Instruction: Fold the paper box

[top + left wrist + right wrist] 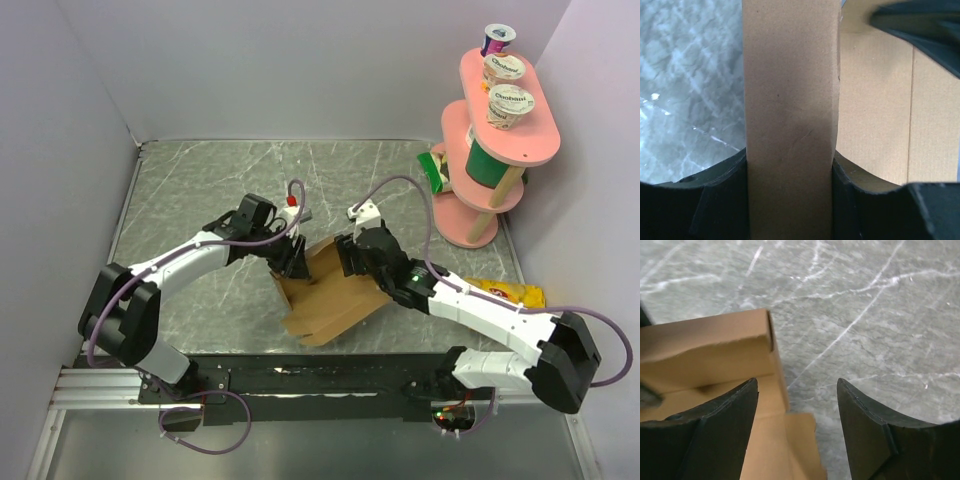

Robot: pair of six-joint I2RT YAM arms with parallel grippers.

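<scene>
One grey marbled counter (200, 180). Two arms, left arm (185, 258) and right arm (490, 312), angled inward, meeting mid-counter. One pink three-tier stand (540, 140), far right. One paper box (335, 300), partly folded, lying mid-counter. Left claw (790, 172) clamped on an upright box wall. Right claw (797, 405) spread apart over a box corner. Three yogurt cups (510, 105) atop the stand.

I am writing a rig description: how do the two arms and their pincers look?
The left arm and right arm have white links and black joints; a purple cable runs along each. The left pincer and right pincer are black with curved fingers. The right arm bears a green light.
</scene>
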